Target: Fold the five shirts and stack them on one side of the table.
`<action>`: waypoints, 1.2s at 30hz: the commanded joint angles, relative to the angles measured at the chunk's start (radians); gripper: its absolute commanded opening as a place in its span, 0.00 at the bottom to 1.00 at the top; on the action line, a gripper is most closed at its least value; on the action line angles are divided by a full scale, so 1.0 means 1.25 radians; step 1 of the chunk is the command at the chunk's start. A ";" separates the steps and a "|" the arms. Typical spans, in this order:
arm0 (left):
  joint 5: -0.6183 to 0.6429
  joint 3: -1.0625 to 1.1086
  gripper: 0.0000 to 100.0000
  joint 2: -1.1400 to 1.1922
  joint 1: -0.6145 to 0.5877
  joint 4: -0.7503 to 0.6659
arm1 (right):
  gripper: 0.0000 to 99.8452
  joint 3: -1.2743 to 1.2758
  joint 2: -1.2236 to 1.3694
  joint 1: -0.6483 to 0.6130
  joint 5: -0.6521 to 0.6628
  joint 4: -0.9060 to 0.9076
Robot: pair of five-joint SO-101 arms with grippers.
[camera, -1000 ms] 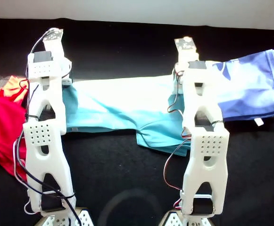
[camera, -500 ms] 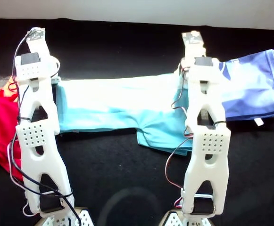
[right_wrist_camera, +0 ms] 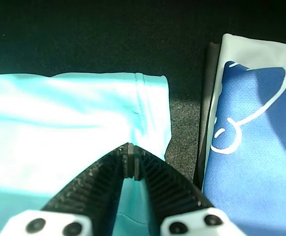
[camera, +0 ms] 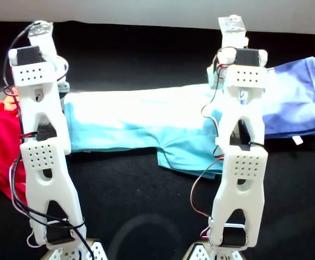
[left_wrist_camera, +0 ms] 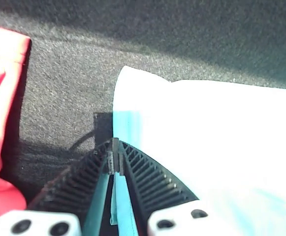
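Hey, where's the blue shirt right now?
In the high view, the blue shirt lies flat at the right side of the table, toward its far edge, just past the right end of the turquoise shirt.

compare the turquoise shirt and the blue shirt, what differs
The turquoise shirt lies stretched across the middle; the blue shirt is a compact fold on the right side. Turquoise is plain, blue carries white line print. The left pincer and right pincer hover shut and empty above the turquoise shirt; neither grips the blue shirt. Both rest on the black table.

Teal shirt [camera: 135, 122], flat, spread crosswise
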 commanded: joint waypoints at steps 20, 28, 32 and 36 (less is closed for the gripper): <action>-0.001 0.843 0.01 -0.458 0.107 -0.204 | 0.01 0.274 -0.434 -0.041 -0.007 0.071; -0.068 1.105 0.01 -0.552 0.079 -0.393 | 0.01 0.673 -0.625 -0.116 -0.007 0.064; -0.066 1.190 0.01 -0.536 0.018 -0.518 | 0.01 0.843 -0.668 -0.147 -0.002 0.037; -0.063 1.207 0.01 -0.498 -0.036 -0.590 | 0.01 1.006 -0.719 -0.188 0.000 -0.050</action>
